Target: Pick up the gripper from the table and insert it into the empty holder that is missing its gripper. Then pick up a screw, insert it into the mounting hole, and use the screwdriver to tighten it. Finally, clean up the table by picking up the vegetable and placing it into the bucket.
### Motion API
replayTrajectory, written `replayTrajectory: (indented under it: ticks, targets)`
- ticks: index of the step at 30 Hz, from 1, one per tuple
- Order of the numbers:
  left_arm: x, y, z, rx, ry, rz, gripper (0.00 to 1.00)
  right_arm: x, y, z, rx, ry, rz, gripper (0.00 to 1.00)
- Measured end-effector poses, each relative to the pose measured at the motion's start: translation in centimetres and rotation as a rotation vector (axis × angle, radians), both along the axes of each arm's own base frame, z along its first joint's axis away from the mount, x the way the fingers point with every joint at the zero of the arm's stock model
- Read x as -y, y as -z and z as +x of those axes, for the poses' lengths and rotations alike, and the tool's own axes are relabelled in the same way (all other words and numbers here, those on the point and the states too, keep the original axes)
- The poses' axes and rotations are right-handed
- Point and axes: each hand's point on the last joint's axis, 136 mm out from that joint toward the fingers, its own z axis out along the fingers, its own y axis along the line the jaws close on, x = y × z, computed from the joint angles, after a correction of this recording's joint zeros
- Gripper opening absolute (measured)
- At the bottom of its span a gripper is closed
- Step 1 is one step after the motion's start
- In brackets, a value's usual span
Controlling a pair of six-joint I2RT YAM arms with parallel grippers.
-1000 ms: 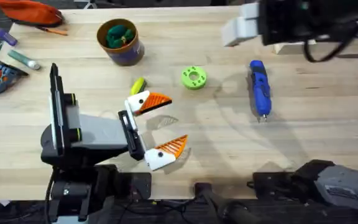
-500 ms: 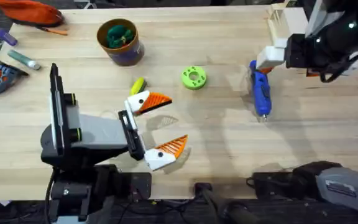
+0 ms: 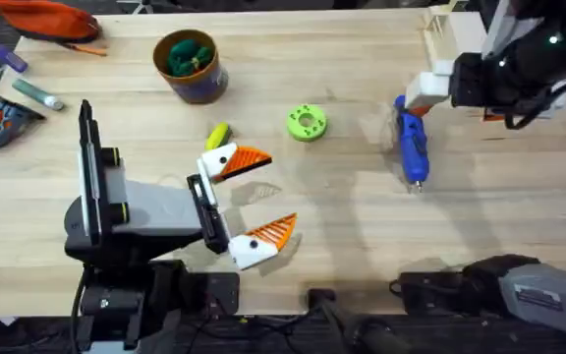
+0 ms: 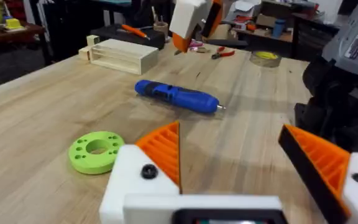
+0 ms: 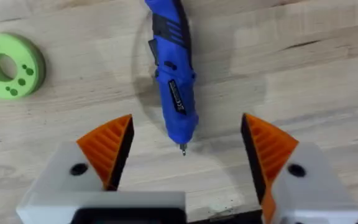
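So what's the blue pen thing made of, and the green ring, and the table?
The bright blue pen-shaped screwdriver looks like smooth, slightly glossy plastic, with a thin tip that seems to be metal. The flat green ring-shaped dish looks like matte plastic, with small holes around its top. The pale table appears to be wood, since grain lines and plank seams show.

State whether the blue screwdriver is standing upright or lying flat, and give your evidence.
Lying flat. The screwdriver rests lengthwise on the table, its metal tip toward the open right end effector above it, which is not touching it.
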Motion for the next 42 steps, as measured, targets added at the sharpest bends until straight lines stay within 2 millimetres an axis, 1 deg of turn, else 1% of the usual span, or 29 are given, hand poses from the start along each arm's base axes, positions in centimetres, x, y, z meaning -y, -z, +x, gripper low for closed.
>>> replayTrajectory:
  ticks: [18,19,20,23,24,27,29,32,33,34,42]
  targets:
    - [0.0,0.0,0.0,0.0,0.0,0.0,0.995,0.02,0.07,-0.07,-0.005,0.0,-0.001,0.994]
    - [0.0,0.0,0.0,0.0,0.0,0.0,0.983,0.02,0.07,-0.07,-0.005,0.0,-0.001,0.994]
    - [0.0,0.01,0.01,-0.001,0.0,0.0,0.949,0.01,0.07,-0.07,-0.005,0.0,-0.001,0.994]
    - [0.0,0.0,0.0,0.003,0.0,0.001,0.649,0.02,0.07,-0.07,-0.005,0.0,-0.001,0.994]
    - [0.0,0.01,0.0,0.002,0.0,0.001,0.58,0.01,0.07,-0.07,-0.005,0.0,-0.001,0.994]
    - [0.0,0.0,0.0,0.003,0.0,0.001,0.415,0.01,0.07,-0.07,-0.005,0.0,-0.001,0.994]
    - [0.0,0.0,0.0,0.004,0.0,0.001,0.242,0.02,0.07,-0.06,-0.005,0.0,-0.001,0.994]
    - [0.0,0.01,0.0,0.003,0.0,0.001,0.054,0.01,0.07,-0.07,-0.005,0.0,-0.001,0.994]
    - [0.0,0.0,0.0,0.004,0.0,0.002,0.021,0.01,0.07,-0.07,-0.005,0.0,-0.001,0.994]
    - [0.0,0.0,0.0,0.004,0.0,0.002,0.014,0.02,0.07,-0.07,-0.005,0.0,-0.001,0.994]
    - [0.0,0.0,0.0,0.004,0.0,0.002,0.015,0.02,0.07,-0.07,-0.005,0.0,-0.001,0.992]
